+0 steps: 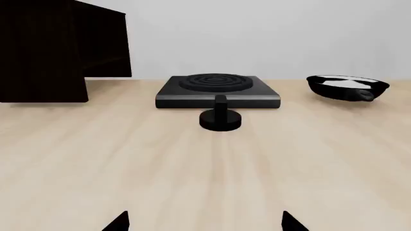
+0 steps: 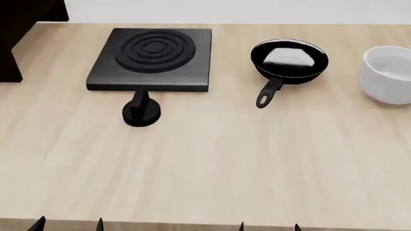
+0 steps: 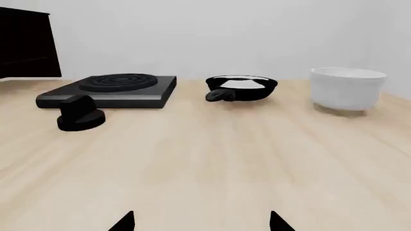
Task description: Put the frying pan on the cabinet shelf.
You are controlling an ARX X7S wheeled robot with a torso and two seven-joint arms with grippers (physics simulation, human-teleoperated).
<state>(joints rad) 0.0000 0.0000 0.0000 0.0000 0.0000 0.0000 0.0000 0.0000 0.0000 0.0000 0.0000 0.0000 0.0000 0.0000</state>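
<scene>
While both arms hang back at the near edge of the counter, nothing on the task has been touched: the frying pan [image 2: 289, 58] sits flat on the light wood countertop [image 2: 212, 159], between the square black hob [image 2: 152, 58] and the white bowl [image 2: 387, 73], apart from both. Its long handle [image 2: 268, 92] points back toward the robot, which looks like a handy way to take it, though that is only my read. The left gripper [image 1: 205, 222] shows just two dark fingertips with wide bare wood between them, so it is spread and holding nothing; the right gripper [image 3: 201, 222] is the same, tips parted and empty. From the right wrist view the pan lies almost dead ahead, so the right arm looks better placed for the reach. A black knob [image 2: 140, 112] stands just in front of the hob, touching its front edge or very near it; I cannot tell which. Over on the robot's left, the cabinet [image 1: 55, 48] rises very dark, almost black, with a shelf [image 1: 106, 58] inside that is hard to make out in the shadow. That puts the goal well apart from the pan, across the hob. Pale, smooth wood grain runs toward a plain light wall [image 3: 192, 33], and the room shows nothing else.
</scene>
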